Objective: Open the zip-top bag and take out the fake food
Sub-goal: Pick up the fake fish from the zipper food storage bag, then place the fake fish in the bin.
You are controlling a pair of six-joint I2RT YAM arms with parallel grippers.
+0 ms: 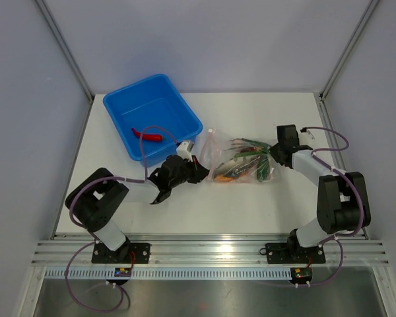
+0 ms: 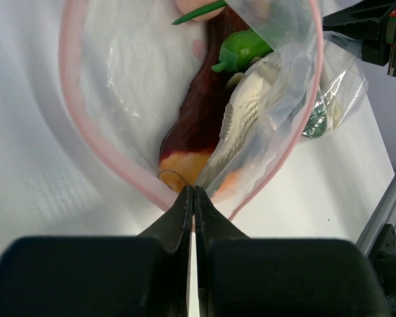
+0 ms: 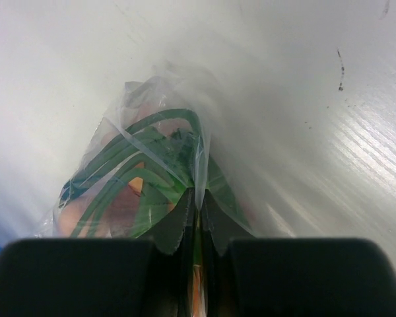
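The clear zip-top bag (image 1: 241, 163) lies mid-table with its pink zip mouth spread open toward the left. My left gripper (image 1: 203, 173) is shut on the pink zip strip (image 2: 112, 165) at the mouth's near edge; its fingertips (image 2: 193, 191) pinch the strip. Inside the bag I see a grey fish (image 2: 247, 122), a dark red piece (image 2: 198, 109), a green pepper (image 2: 244, 49) and a yellow-orange piece (image 2: 181, 165). My right gripper (image 1: 272, 160) is shut on a fold of the bag's closed end (image 3: 199, 193), over long green leaves (image 3: 145, 165). A red chili (image 1: 148, 135) lies in the tub.
The blue tub (image 1: 185, 105) stands at the back left, close to the left arm. Grey walls and metal posts bound the table on three sides. A slotted aluminium rail (image 1: 211, 254) runs along the near edge.
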